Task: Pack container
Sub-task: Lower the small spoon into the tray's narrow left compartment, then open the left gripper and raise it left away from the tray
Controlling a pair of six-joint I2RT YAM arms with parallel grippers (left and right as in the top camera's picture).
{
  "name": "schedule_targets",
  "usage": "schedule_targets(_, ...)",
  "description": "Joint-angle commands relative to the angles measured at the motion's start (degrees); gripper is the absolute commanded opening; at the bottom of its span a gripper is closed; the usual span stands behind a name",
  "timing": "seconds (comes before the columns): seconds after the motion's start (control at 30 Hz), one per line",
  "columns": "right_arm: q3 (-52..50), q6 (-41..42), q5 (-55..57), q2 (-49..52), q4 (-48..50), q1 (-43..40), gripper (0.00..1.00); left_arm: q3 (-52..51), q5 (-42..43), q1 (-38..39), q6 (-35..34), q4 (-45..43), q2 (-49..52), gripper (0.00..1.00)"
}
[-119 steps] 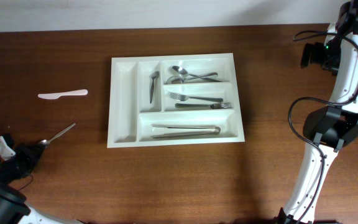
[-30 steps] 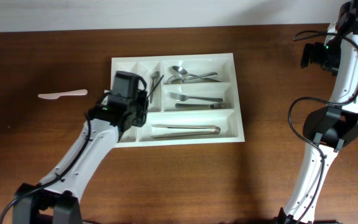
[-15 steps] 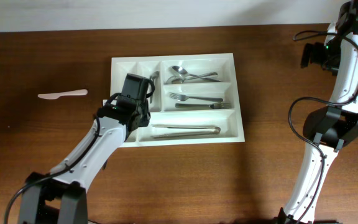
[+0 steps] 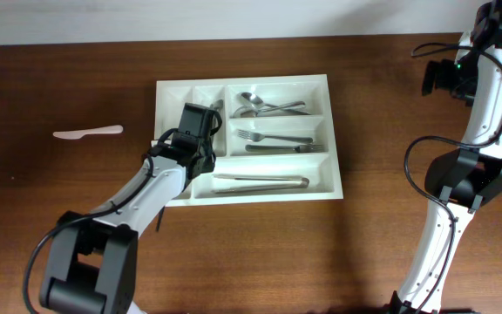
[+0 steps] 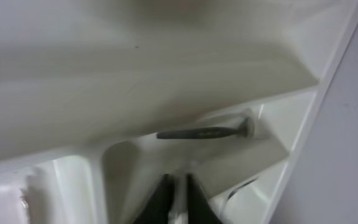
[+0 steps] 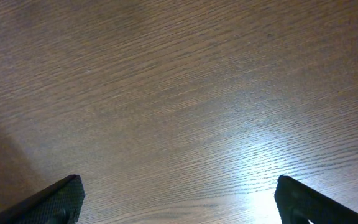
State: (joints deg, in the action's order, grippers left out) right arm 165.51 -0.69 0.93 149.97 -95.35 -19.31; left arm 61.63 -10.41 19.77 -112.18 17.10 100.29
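The container [image 4: 247, 81] is a white cutlery tray at the table's middle. It holds spoons [image 4: 264, 106], forks [image 4: 273, 137], tongs [image 4: 260, 182] and a dark utensil [image 4: 216, 115] in a narrow upright compartment. My left gripper [image 4: 200, 131] hangs over that narrow compartment. In the left wrist view its fingers [image 5: 178, 193] are shut on a thin silvery spoon handle, just above the dark utensil [image 5: 201, 132]. My right gripper [image 6: 179, 199] is open and empty over bare wood at the far right.
A white plastic knife [image 4: 88, 133] lies on the table left of the tray. The right arm [image 4: 460, 174] stands at the right edge. The tray's leftmost narrow compartment [image 4: 172, 131] holds nothing I can see.
The spoon that lay left of the tray is gone from the table. My left arm has carried it over the tray, edging right toward the narrow compartment. The right arm has not moved.
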Motion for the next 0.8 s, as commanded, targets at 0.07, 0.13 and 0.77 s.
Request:
schedule_targets(0.07, -0.37, -0.39, -0.50, -1.31, 0.20, -0.22, 0.99, 0.39, -1.01, 0.11, -0.96, -1.42, 0.44, 0.27)
schedule_targets(0.13, -0.37, -0.39, -0.52, -1.31, 0.20, -0.22, 0.99, 0.39, -1.01, 0.11, -0.96, -1.99, 0.44, 0.28)
schedule_targets(0.77, -0.37, -0.39, -0.52, -1.31, 0.20, -0.22, 0.99, 0.42, 23.63, -8.20, 56.59, -26.32, -5.90, 0.83)
